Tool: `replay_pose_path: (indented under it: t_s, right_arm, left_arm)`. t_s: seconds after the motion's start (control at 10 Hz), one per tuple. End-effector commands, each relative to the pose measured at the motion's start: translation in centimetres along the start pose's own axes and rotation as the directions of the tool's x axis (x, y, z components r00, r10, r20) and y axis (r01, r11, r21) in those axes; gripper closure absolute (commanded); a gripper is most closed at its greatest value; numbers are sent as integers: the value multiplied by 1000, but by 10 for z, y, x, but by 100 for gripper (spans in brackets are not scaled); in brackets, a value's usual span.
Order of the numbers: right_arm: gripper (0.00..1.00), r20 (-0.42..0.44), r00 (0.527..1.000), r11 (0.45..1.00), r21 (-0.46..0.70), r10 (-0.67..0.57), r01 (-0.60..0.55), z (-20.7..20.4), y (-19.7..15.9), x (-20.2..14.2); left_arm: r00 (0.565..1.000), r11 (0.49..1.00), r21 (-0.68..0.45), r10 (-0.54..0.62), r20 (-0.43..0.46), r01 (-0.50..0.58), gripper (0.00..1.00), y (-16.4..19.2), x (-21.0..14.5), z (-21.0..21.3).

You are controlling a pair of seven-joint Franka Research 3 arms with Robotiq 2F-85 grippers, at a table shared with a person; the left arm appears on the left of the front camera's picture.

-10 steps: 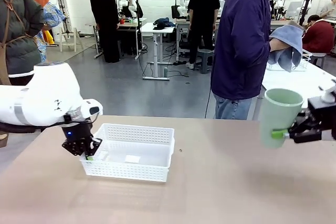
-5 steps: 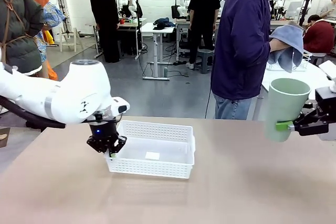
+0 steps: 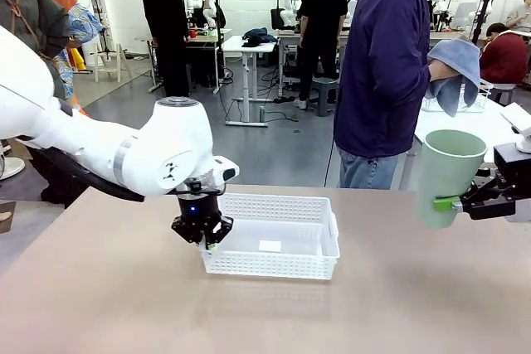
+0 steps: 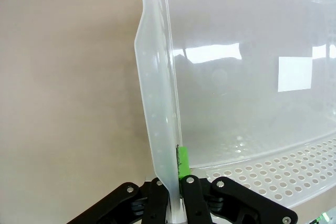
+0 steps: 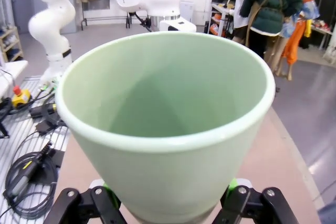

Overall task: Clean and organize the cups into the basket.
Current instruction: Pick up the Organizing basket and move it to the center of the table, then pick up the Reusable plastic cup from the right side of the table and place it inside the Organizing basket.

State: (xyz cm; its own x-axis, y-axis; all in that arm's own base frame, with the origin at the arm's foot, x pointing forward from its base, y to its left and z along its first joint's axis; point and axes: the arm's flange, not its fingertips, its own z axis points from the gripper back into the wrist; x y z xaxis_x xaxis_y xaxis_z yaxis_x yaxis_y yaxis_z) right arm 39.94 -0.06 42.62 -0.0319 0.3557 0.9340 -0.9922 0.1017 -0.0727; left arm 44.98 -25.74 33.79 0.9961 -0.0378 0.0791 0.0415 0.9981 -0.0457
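Observation:
The white perforated basket [image 3: 274, 238] sits near the middle of the table, empty. My left gripper [image 3: 205, 238] is shut on the basket's left wall, which runs between the jaws in the left wrist view as the basket [image 4: 157, 129] side, one green pad [image 4: 183, 162] pressed against its inner face. At the right edge of the front view my right gripper [image 3: 452, 202] holds a pale mint green cup [image 3: 446, 176] upright above the table, gripped low on its body. In the right wrist view the cup [image 5: 168, 129] stands between the fingers, open mouth up and empty inside.
A person in a dark purple hoodie [image 3: 382, 64] stands at the far right of the table, holding a blue-grey cloth [image 3: 455, 68]. The tan table top [image 3: 249, 312] lies bare in front of the basket. Other people and tables stand farther back.
My left gripper has dragged the basket to the right across the table, from the left side toward the middle. The right gripper with the green cup has stayed in place.

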Motion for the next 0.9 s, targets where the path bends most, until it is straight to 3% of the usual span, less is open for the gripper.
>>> replay_pose_path:
  t_s: [0.0,0.2,0.3,0.8]
  right_arm:
    - [33,7,1000,1000,4,12,-12,0,-1,3]
    - [33,7,1000,1000,4,12,-12,0,-1,3]
    - [33,7,1000,1000,4,12,-12,0,-1,3]
    - [33,7,1000,1000,4,12,-12,0,-1,3]
  left_arm:
    - [1000,999,35,18,-5,-18,100,-20,8,-4]
    - [998,998,25,52,-27,-51,100,-10,13,-2]
    - [1000,1000,-4,2,-11,-2,100,-13,4,-3]
    - [1000,1000,-4,2,-11,-2,100,-13,4,-3]
